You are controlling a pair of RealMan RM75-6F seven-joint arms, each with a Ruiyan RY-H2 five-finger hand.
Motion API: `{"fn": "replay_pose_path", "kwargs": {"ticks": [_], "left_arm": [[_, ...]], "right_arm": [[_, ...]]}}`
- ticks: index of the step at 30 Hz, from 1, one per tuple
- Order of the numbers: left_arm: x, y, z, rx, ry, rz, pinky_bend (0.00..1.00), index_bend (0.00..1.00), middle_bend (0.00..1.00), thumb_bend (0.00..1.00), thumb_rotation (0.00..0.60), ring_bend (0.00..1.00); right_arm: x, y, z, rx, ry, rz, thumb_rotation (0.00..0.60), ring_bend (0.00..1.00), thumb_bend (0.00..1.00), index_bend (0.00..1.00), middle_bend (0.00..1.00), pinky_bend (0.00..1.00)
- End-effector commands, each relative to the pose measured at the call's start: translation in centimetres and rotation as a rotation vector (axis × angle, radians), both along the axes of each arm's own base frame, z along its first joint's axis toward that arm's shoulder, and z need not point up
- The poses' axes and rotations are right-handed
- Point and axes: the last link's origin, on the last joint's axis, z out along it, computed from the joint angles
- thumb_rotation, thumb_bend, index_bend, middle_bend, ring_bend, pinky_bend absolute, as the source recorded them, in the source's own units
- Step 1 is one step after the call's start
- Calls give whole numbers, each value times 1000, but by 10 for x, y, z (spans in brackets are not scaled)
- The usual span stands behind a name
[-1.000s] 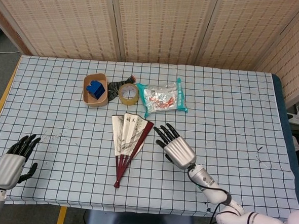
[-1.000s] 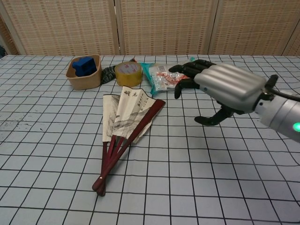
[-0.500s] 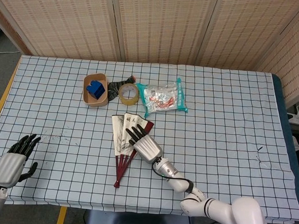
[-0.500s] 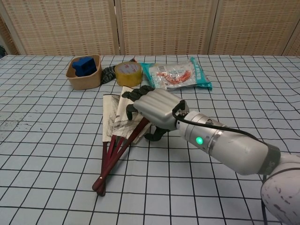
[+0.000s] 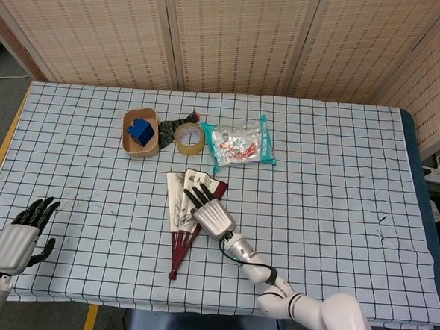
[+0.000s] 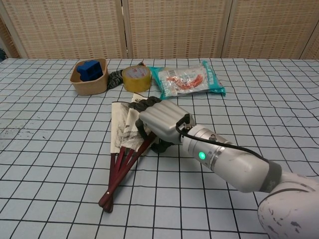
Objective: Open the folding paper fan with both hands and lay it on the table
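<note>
Within the last second the right hand (image 5: pixel 211 215) swept in from the right of the frame onto the folding paper fan (image 5: pixel 184 217) at centre — its fingers now close around the fan's ribs, gripping it. The fan is part-spread: inked paper leaf, dark red glossy ribs pinned at the lower end. The left hand (image 5: pixel 17 241) waits empty, fingers apart, at lower left on the checked tablecloth (image 5: pixel 339 165).

Bright, even indoor light, soft faint shadows, sharp focus, mild wide-angle bending at edges.
</note>
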Motion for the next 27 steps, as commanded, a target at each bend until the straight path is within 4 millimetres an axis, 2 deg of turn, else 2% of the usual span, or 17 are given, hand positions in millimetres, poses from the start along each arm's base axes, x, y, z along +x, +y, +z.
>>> {"fn": "replay_pose_path", "kwargs": {"ticks": [1, 4, 11, 13, 16, 19, 21, 23, 27], "left_arm": [[0, 0, 0, 1, 0, 1, 210, 0, 0, 451, 600, 0], [1, -1, 1, 3, 0, -2, 209, 0, 0, 452, 600, 0], [5, -2, -1, 1, -32, -30, 222, 14, 0, 456, 600, 0], [8, 0, -5, -13, -88, -52, 235, 79, 0, 462, 600, 2], [5, 6, -14, -41, -175, -57, 242, 242, 6, 466, 600, 5], [4, 12, -27, -65, -286, -65, 242, 439, 54, 469, 600, 5], [5, 14, -38, -100, -398, -63, 242, 496, 80, 469, 600, 4], [6, 13, -48, -145, -484, -57, 237, 465, 76, 471, 600, 2], [14, 8, -72, -260, -631, -38, 206, 273, 3, 471, 600, 0]], "right_arm": [[5, -1, 3, -6, -33, 0, 600, 0, 471, 653, 30, 0], [8, 0, 12, -13, -74, 9, 600, 0, 553, 668, 43, 0], [19, 4, 46, -4, -209, 4, 600, 0, 612, 669, 60, 0], [26, 7, 55, 41, -278, -41, 600, 0, 614, 674, 64, 0], [38, 10, 68, 133, -371, -126, 600, 0, 615, 688, 74, 0], [50, 9, 80, 189, -443, -180, 600, 0, 614, 688, 74, 0], [60, 7, 87, 201, -471, -193, 600, 0, 614, 690, 74, 0], [68, 8, 91, 219, -497, -203, 600, 0, 615, 691, 74, 0], [90, 11, 100, 247, -539, -203, 600, 0, 615, 691, 74, 0]]}}
